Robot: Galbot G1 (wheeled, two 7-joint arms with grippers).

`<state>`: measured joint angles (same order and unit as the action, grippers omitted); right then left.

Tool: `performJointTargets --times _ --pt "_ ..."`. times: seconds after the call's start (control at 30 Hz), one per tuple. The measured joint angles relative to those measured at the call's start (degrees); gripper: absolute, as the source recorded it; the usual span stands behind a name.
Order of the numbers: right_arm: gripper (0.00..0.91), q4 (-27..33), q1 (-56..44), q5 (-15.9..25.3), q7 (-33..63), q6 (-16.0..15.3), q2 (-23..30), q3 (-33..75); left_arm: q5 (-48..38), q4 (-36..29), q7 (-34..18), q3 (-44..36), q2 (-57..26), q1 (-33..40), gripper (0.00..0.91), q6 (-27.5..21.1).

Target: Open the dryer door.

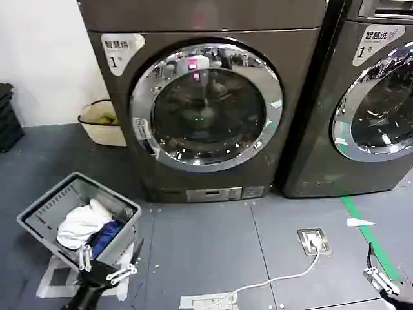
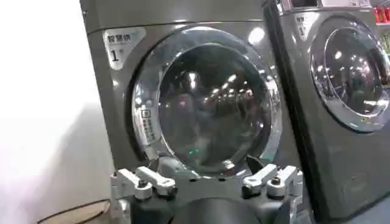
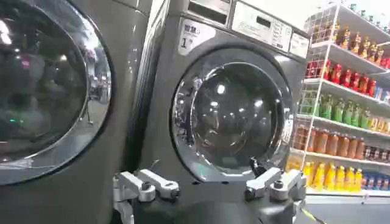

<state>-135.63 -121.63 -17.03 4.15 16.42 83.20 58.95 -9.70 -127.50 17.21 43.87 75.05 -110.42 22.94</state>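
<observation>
Grey floor (image 1: 213, 245): dark-grey front-load dryer w/ round chrome-ringed glass door (image 1: 205, 106) shut. Left gripper (image 1: 103, 266) low by laundry basket (image 1: 45, 216), jaws apart; right gripper (image 1: 381, 278) low, jaws apart.

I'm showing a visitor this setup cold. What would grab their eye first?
The dryer door, a big chrome-ringed porthole, shut, dead centre ahead, with a second machine to its right. Then the laundry basket of clothes on the floor at front left, just above the open left gripper.
</observation>
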Motion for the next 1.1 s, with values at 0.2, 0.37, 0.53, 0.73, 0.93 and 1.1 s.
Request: performJointTargets --times 0.2,0.37,0.53,0.73,0.93,1.1 --pt "0.907 0.6 2.69 -2.5 -3.44 -4.71 -2.7 0.61 0.29 -0.09 0.09 -0.2 0.02 0.2 0.907 0.02" --pt "0.907 1.26 5.2 -3.92 -7.79 -7.47 -5.77 0.1 0.47 -0.51 0.21 -0.2 0.05 0.13 0.907 0.03" --pt "0.907 2.47 8.73 -4.96 -11.48 -8.83 -10.11 -1.08 0.98 -0.92 0.39 -0.24 0.31 -0.02 0.907 0.03" --pt "0.907 4.2 13.41 -7.88 -12.57 -10.15 -15.91 -3.58 1.36 -1.12 0.48 -0.22 0.46 -0.35 0.907 0.23" --pt "0.907 6.71 18.49 -11.16 -13.61 -10.77 -21.77 -6.36 1.67 -1.45 0.65 -0.13 0.56 -0.4 0.907 0.27" --pt "0.907 9.63 23.2 -14.71 -14.54 -12.1 -27.07 -9.48 2.17 -1.67 0.92 -0.41 0.94 -0.33 0.907 0.24"
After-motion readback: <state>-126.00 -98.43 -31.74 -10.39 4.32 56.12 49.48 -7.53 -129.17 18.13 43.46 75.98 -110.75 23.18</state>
